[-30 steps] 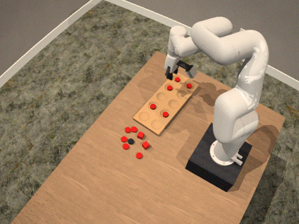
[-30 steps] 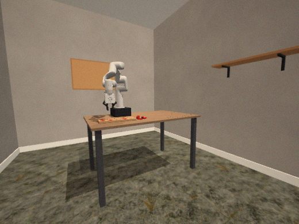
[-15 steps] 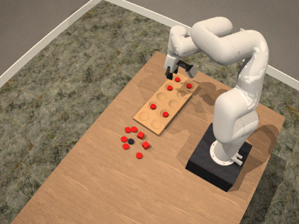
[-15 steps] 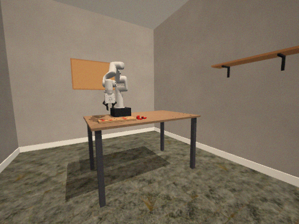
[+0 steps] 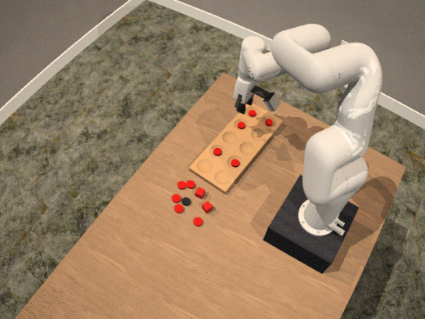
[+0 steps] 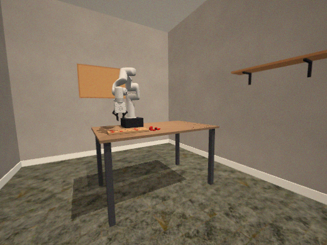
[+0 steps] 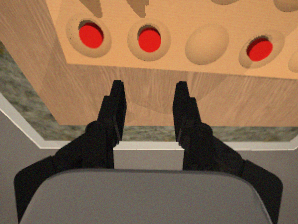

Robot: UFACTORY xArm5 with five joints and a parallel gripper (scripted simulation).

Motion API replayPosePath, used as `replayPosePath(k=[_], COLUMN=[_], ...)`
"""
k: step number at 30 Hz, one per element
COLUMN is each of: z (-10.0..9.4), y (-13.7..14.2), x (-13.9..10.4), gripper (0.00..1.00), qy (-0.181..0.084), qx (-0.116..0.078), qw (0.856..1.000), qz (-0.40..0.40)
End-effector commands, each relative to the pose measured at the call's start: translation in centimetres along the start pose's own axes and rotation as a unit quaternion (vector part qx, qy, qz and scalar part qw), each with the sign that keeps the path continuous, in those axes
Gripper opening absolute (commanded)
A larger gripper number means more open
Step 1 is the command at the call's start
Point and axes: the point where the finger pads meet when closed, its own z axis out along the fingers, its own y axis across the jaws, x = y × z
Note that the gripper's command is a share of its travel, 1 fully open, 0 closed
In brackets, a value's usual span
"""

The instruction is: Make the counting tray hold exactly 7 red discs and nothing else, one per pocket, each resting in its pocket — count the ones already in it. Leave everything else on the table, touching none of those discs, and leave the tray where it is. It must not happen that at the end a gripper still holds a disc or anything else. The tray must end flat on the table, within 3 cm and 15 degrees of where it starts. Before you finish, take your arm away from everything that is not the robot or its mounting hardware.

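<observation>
The arm stands on a dark base (image 5: pixel 302 241) at one side of the wooden table (image 5: pixel 123 262). Its pincer (image 5: pixel 245 107) hangs above the far end of the counting tray (image 5: pixel 212 173), raised off the surface, with the fingers parted and nothing between them; in the wrist view bare table shows through the gap.

The tray lies flat on the table, with two rows of round pockets. Five red discs sit in pockets:
- one (image 5: pixel 252 113) at the far end, just beside the pincer;
- one (image 5: pixel 241 125) next to it in the same row;
- one (image 5: pixel 268 122) at the far end of the other row;
- one (image 5: pixel 217 151) nearer the middle;
- one (image 5: pixel 234 163) beside that, in the other row.

The remaining pockets (image 5: pixel 204 165) show bare wood.

Loose pieces lie on the table just past the near end of the tray, apart from it: five red discs (image 5: pixel 181 185), one of them (image 5: pixel 198 221) set a little apart from the others, a black disc (image 5: pixel 186 201) among them, and two red cubes (image 5: pixel 199 192).

In the exterior view the pincer (image 6: pixel 119 115) hangs clearly above the tray (image 6: pixel 127 130).
</observation>
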Motion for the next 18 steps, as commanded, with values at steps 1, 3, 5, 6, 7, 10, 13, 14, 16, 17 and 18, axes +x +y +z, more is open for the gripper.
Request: replayPosePath(k=[1,3,5,6,7,10,13,14,16,17,18], z=[-0.1,-0.1,-0.1,-0.1,-0.1,-0.1,-0.1,-0.1,-0.1,0.0,0.1], y=[-0.1,-0.1,-0.1,-0.1,-0.1,-0.1,0.0,0.2,1.8,3.2,4.5], x=[-0.1,-0.1,-0.1,-0.1,-0.1,-0.1,-0.1,-0.2,-0.7,-1.1,-1.4], gripper=[0.47,0.47,0.47,0.47,0.47,0.47,0.47,0.47,0.47,0.47,0.47], qy=[-0.002,-0.002,-0.002,-0.002,-0.002,-0.002,-0.002,-0.002,-0.001,-0.001,-0.001], qx=[0.001,0.001,0.001,0.001,0.001,0.001,0.001,0.001,0.001,0.001,0.0], qw=[1.0,1.0,1.0,1.0,1.0,1.0,1.0,1.0,1.0,0.998,0.997], qz=[0.0,0.0,0.0,0.0,0.0,0.0,-0.001,-0.005,-0.031,-0.057,-0.078])
